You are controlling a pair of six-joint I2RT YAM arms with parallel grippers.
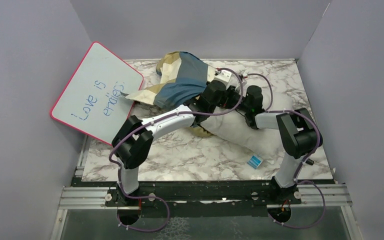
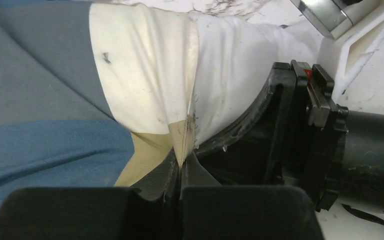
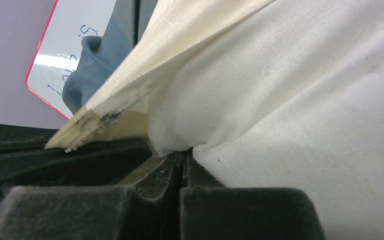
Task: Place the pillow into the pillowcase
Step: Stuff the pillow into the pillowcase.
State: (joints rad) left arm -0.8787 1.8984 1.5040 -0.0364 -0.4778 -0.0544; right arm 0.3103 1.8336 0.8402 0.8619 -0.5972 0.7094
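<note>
Nearest, a broad stretch of bare marble table (image 1: 190, 155) between the arm bases and the cloth, open toward the left edge. At near right, close to the table's front edge, a blue tag (image 1: 254, 161) on a corner of the pillow (image 1: 237, 137), lying slantwise from there up toward the centre. Mid-table, clamped tight with the left gripper (image 2: 181, 165) on the tan-and-cream hem of the pillowcase (image 1: 185, 80). Pinched closed with the right gripper (image 3: 183, 157) on a fold of white pillow cloth, just beside that hem. Farther back, bunched over the pillow's far end, short of the back wall. Far left, leaning on the side wall, a pink-rimmed whiteboard (image 1: 97, 92), with the pillowcase's tip reaching its right edge.
</note>
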